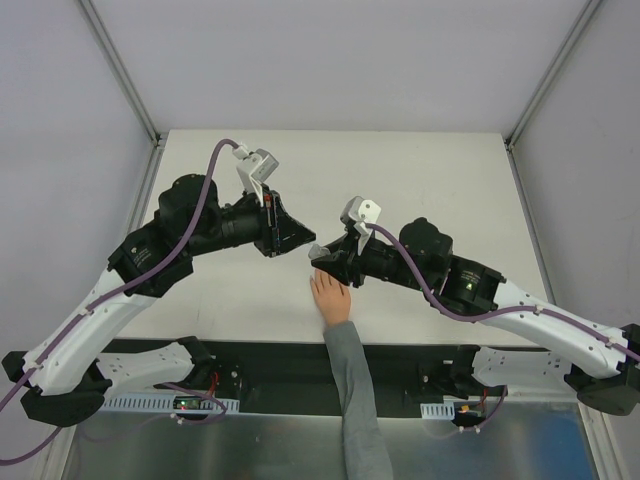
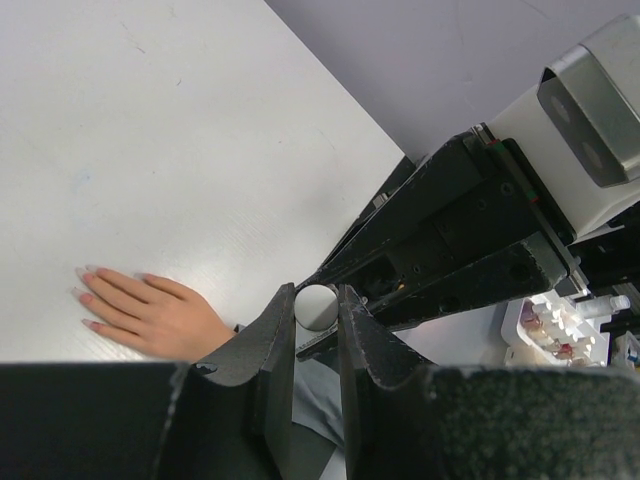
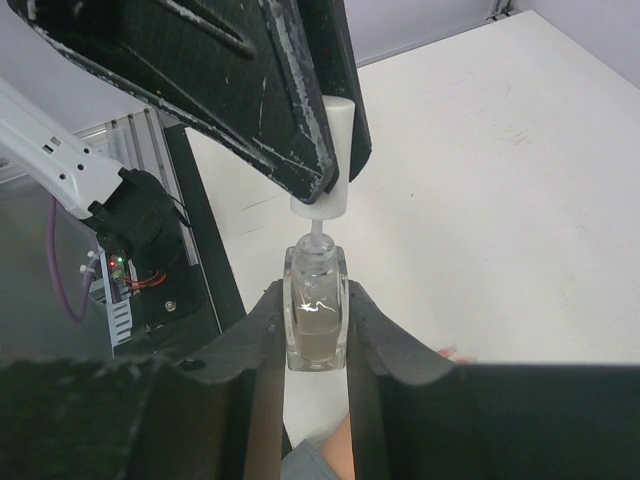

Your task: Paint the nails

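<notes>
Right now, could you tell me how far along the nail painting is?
Done: the right gripper is shut on the clear bottle, and the left gripper holds the white cap raised off the neck. In hand: getting the brush out; its stem sits in the neck. Left: all the painting; the hand lies flat, with no brush near the nails.

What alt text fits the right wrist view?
The right fingers clamp a small clear nail polish bottle while the left fingers hold its white cap just off the neck, a thin stem showing between. White table behind.
</notes>
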`<state>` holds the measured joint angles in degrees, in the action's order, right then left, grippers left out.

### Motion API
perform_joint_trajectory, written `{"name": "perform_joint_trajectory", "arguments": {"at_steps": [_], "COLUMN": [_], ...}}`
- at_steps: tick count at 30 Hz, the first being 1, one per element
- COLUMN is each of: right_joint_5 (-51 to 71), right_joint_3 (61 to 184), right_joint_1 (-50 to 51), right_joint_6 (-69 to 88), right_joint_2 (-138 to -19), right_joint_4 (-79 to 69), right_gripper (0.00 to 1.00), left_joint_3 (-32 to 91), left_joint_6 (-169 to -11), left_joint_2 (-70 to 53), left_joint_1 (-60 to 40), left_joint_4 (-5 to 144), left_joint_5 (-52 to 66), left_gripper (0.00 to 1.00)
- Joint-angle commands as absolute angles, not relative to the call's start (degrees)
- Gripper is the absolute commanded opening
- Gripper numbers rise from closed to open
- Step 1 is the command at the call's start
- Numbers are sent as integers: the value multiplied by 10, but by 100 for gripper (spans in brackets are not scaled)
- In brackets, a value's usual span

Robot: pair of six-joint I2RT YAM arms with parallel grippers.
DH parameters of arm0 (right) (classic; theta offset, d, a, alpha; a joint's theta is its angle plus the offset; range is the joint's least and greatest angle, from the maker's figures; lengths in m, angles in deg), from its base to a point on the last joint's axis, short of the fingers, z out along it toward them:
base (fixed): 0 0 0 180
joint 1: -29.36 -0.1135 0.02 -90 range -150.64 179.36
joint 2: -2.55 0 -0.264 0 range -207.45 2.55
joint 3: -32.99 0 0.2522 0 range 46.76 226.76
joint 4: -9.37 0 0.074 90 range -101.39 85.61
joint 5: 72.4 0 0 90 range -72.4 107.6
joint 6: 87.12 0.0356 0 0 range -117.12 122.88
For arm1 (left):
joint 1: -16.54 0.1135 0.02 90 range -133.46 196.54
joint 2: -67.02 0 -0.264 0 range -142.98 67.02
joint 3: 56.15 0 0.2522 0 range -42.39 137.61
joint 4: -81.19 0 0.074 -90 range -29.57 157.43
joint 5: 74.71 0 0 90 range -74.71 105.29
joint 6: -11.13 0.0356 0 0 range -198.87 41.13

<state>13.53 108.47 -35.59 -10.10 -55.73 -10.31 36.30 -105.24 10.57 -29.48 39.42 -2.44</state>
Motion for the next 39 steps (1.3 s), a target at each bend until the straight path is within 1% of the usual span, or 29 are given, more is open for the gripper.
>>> {"name": "perform_joint_trajectory", "arguments": {"at_steps": [1,39], "right_joint_5": [120,115], "right_joint_3": [1094,1092], "right_joint_1": [-354,-352], "right_joint_6": [-101,-96], "right_joint_2": [-556,-569], "right_joint_4": [-69,-64], "right_gripper": [0,0], "left_joint_3": [381,387], "left_joint_6": [-1044,-1042], "left_joint_2": [112,124], "left_joint_1": [-290,-289], "left_joint_4": [394,394], "left_joint_5": [-14,-4], "left_gripper": [0,0]}}
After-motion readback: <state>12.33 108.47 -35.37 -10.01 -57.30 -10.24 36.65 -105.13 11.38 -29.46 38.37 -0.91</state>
